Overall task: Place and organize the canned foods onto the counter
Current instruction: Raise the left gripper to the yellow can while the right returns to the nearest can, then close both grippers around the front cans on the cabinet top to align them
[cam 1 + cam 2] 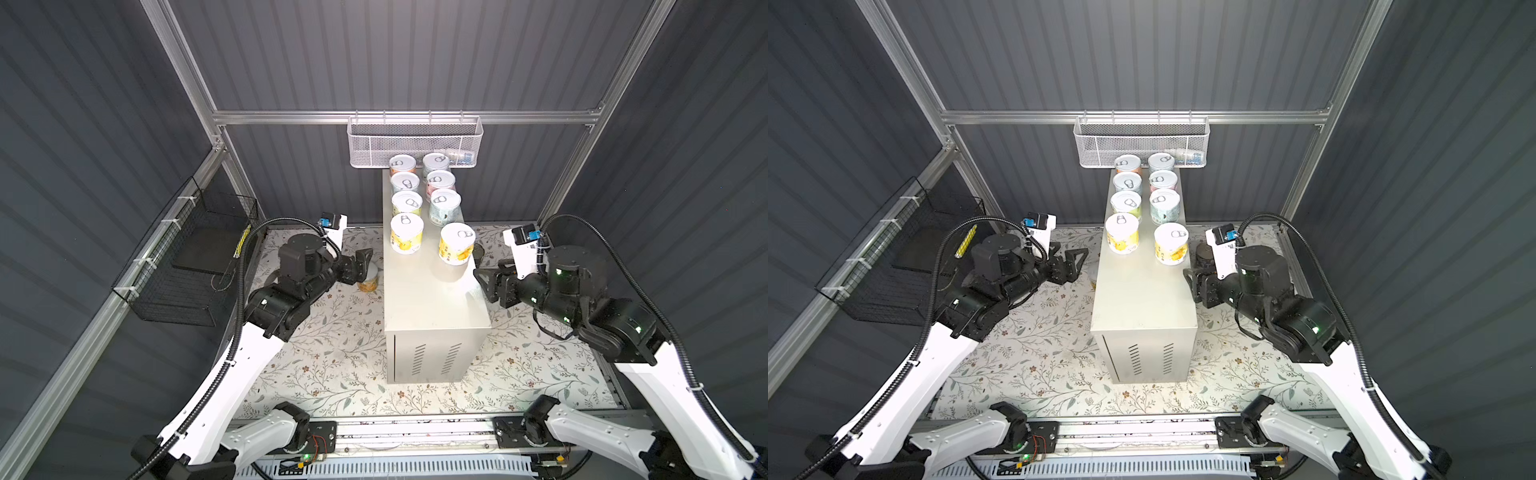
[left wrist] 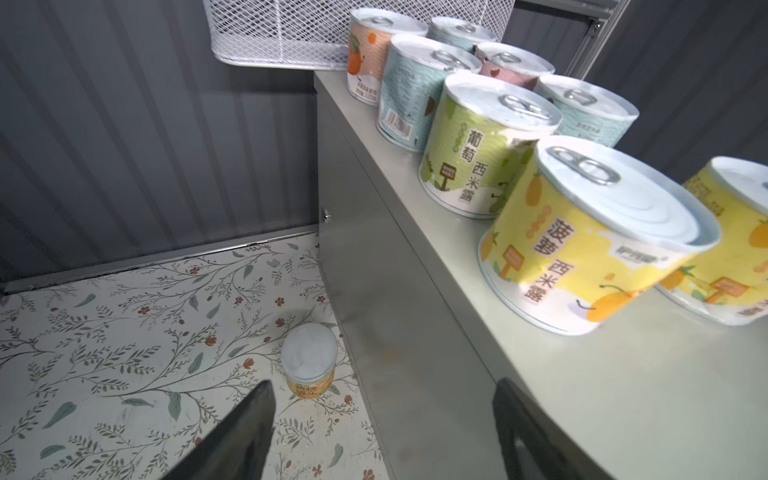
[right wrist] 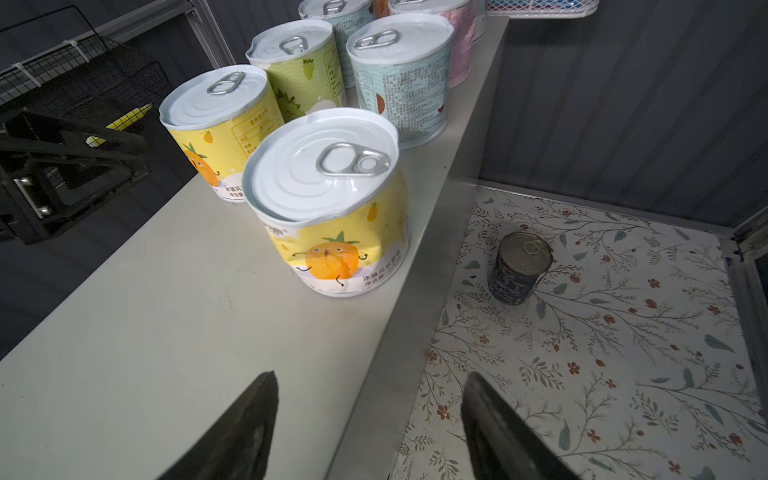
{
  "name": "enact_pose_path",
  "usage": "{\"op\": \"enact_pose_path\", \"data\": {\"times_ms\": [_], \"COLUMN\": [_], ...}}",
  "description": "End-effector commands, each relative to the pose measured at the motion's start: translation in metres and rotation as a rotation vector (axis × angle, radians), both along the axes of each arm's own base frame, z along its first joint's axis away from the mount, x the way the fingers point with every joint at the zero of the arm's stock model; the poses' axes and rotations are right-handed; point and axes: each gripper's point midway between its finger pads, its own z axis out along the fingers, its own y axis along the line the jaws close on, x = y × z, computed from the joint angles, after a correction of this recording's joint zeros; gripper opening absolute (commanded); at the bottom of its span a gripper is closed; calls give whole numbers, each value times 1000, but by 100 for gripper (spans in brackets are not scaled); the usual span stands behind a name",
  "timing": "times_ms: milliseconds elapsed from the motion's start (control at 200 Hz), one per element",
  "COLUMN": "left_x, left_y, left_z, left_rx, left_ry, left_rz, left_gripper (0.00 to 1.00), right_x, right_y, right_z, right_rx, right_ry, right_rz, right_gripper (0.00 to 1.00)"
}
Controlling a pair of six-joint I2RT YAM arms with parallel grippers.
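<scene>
The counter [image 1: 432, 299] is a tall beige box in the middle, seen in both top views. Several canned foods stand in two rows on its far half; the nearest are two yellow cans [image 1: 406, 233] [image 1: 456, 243]. A small orange can [image 2: 309, 361] stands on the floor left of the counter. A dark-blue can [image 3: 521, 268] stands on the floor to its right. My left gripper [image 2: 383, 384] is open and empty above the orange can beside the counter's left wall. My right gripper [image 3: 370, 374] is open and empty, straddling the counter's right top edge.
A white mesh basket [image 1: 415, 143] hangs on the back rail just behind the rows. A black wire basket [image 1: 195, 266] hangs on the left wall. A floral mat [image 1: 332, 353] covers the floor round the counter.
</scene>
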Motion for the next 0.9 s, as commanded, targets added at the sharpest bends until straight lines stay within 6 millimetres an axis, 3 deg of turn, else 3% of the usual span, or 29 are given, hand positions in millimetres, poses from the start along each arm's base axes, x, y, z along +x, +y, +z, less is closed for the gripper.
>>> {"op": "enact_pose_path", "data": {"times_ms": [0, 565, 585, 896], "left_x": [6, 24, 25, 33], "left_y": [-11, -30, -31, -44], "left_z": [9, 18, 18, 19], "left_rx": [-2, -27, -28, -36], "left_ry": [-38, -65, -67, -67], "left_rz": [-29, -53, -54, -82], "left_gripper": [83, 83, 83, 83], "right_x": [4, 39, 46, 64], "right_y": [11, 29, 34, 41], "right_z": [-4, -6, -13, -8], "right_rx": [24, -20, -34, -41], "right_ry": [6, -14, 4, -16], "right_rz": [24, 6, 5, -10], "right_gripper": [71, 73, 73, 73]}}
